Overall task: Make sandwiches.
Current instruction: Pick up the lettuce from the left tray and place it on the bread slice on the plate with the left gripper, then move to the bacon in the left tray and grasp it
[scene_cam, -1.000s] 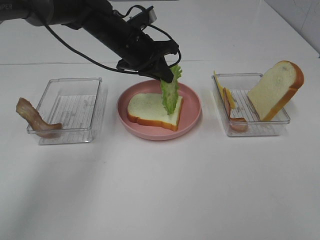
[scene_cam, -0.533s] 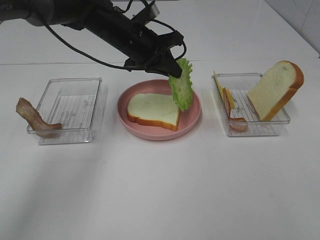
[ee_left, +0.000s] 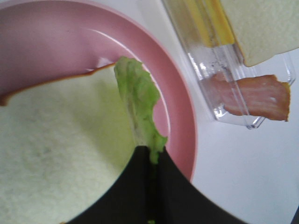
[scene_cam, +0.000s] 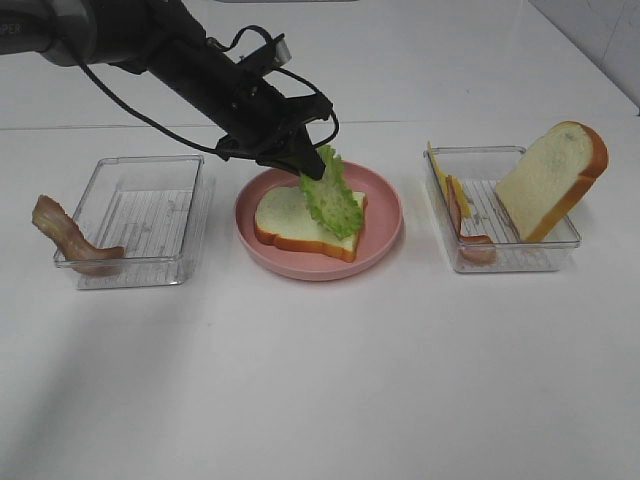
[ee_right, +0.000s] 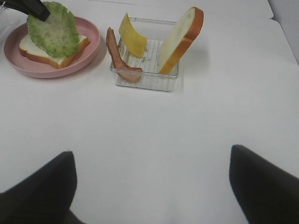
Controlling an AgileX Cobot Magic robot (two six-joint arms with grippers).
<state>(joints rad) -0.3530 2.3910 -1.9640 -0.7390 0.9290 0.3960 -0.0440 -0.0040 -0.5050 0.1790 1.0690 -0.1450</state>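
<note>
**Lettuce going onto the base slice, leaf not yet let go**

The lettuce (scene_cam: 330, 195) is hanging from its upper edge and draping down over the bread slice (scene_cam: 285, 225). Its lower end appears to be touching the crumb. The left end effector (scene_cam: 312, 166) is pinching that upper edge, fingers pressed together on the leaf. It is holding the leaf at a slant, probably so the ruffled face lies down flat across the bread.

The bread slice is lying flat on the pink plate (scene_cam: 388, 225), serving as the base of the stack.

The other fillings are waiting in the right tray (scene_cam: 505, 262):
- The second bread slice (scene_cam: 552, 178) is leaning on edge against the right wall.
- The cheese (ee_right: 131, 41) is standing upright.
- A bacon strip (ee_right: 117, 56) is draping over the rim.

All three are propped up, so their edges look easy to pinch.

A second bacon strip (scene_cam: 70, 235) is hanging over the outer rim of the left tray (scene_cam: 130, 262).

The right end effector (ee_right: 152, 161) is hovering spread wide over the bare counter (scene_cam: 320, 380), well apart from everything and holding nothing.

Judgement: the task is early, at layer two of the stack. The risk is the leaf sliding off the bread on release.
</note>
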